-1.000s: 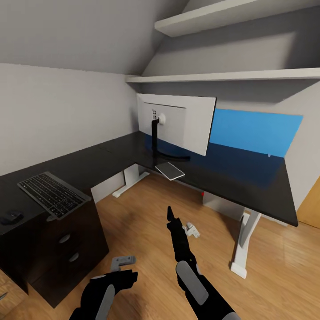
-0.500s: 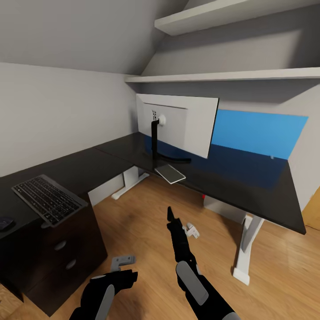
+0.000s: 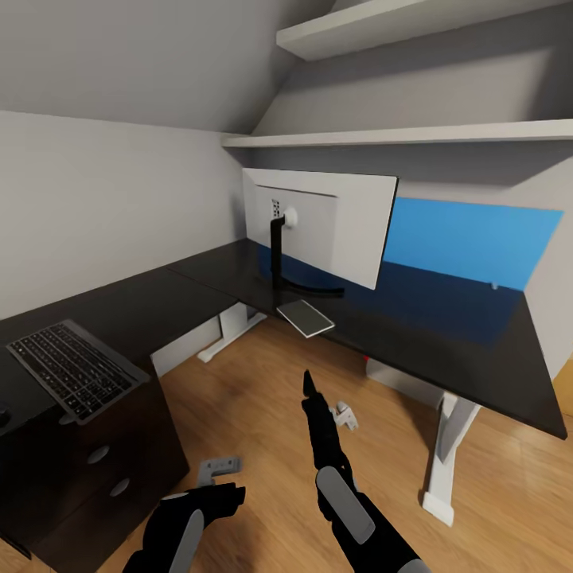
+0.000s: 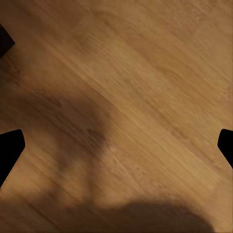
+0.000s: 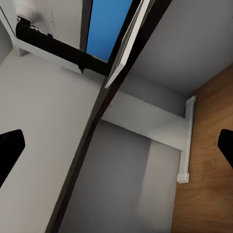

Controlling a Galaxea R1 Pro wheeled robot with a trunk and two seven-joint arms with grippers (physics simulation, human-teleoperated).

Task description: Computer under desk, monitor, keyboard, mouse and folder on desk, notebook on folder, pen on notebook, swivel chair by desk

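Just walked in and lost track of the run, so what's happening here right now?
Nothing is being handled at the moment. Both arms hang low over the wooden floor, the left gripper and right gripper open and empty. The monitor stands on the black desk with a flat pale item at its foot. The keyboard lies apart, on a dark drawer cabinet.

- Ahead of my arms I have open wood floor [image 3: 263, 406] — nothing between them and the desk [image 3: 446, 334].
- The monitor [image 3: 318, 227] takes the desk's back corner; a flat pad [image 3: 305, 317] overhangs the front edge just below it.
- Right of the monitor the desktop is bare — room to reach in.
- The keyboard [image 3: 68, 368] covers the drawer cabinet [image 3: 87, 469] top.
- White desk leg [image 3: 446, 454] blocks the floor at right.
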